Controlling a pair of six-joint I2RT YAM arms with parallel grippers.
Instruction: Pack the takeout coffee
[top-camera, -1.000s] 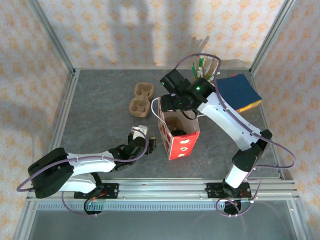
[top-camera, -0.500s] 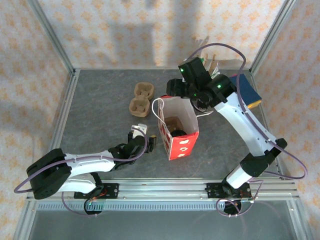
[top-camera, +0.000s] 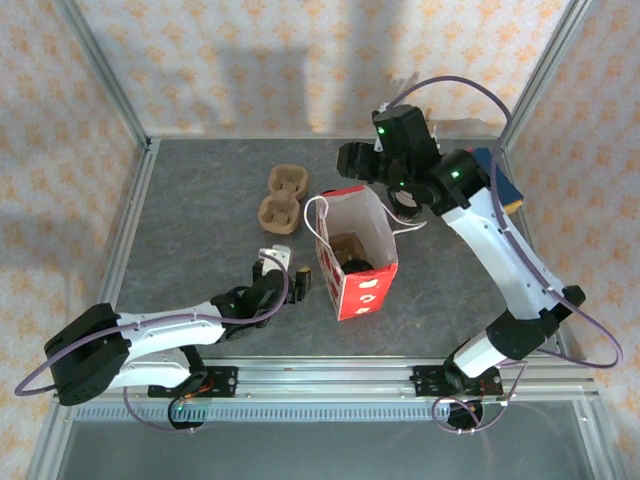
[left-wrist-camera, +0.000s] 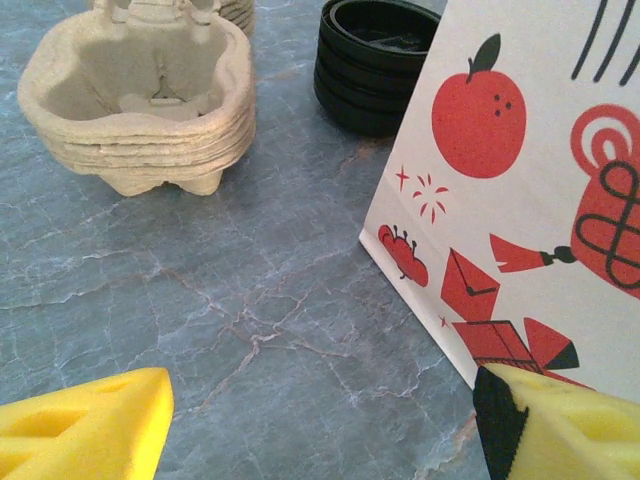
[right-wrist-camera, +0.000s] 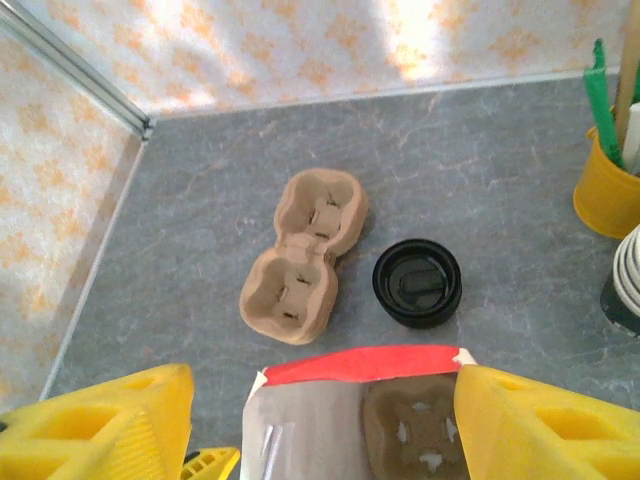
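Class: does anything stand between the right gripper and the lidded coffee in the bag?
Nothing visible does. The bag stands open, the coffee shows inside by its black lid, and the right gripper hangs above the far edge, jaws open.

A grey, marble-veined table (top-camera: 200, 210) carries an upright red-and-white paper bag (top-camera: 365, 290) near its middle, mouth open. From the bag, a stack of pulp cup carriers (top-camera: 283, 198) lies at about 10 o'clock, well apart. A stack of black lids (right-wrist-camera: 417, 282) sits at about 11 o'clock, near the bag. A yellow holder (right-wrist-camera: 605, 190) stands farther off at 1 o'clock.
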